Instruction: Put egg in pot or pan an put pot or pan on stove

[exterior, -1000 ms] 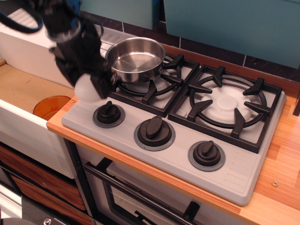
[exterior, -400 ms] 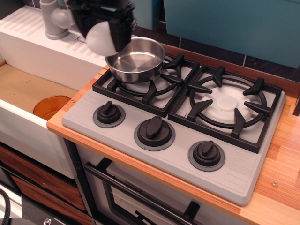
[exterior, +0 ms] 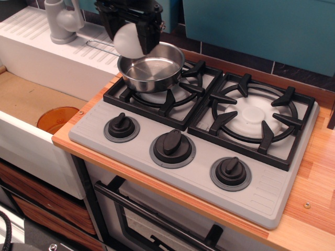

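Note:
The shiny steel pan (exterior: 153,68) sits on the left burner grate of the grey stove (exterior: 199,130), its thin wire handle (exterior: 102,48) reaching left over the white sink unit. Nothing lies inside it. My black gripper (exterior: 131,36) is shut on the white egg (exterior: 129,41) and holds it in the air just above the pan's left rim. The arm comes in from the top of the frame.
A white sink unit (exterior: 47,52) with a grey tap (exterior: 60,21) stands at the left, with an orange bowl (exterior: 56,119) in the basin below. The right burner (exterior: 255,116) holds nothing. Three black knobs (exterior: 172,145) line the stove front. Teal wall panels stand behind.
My gripper has lifted the egg from beside the left knob, up and to the right, to just above the pan's left rim. The pan has not moved.

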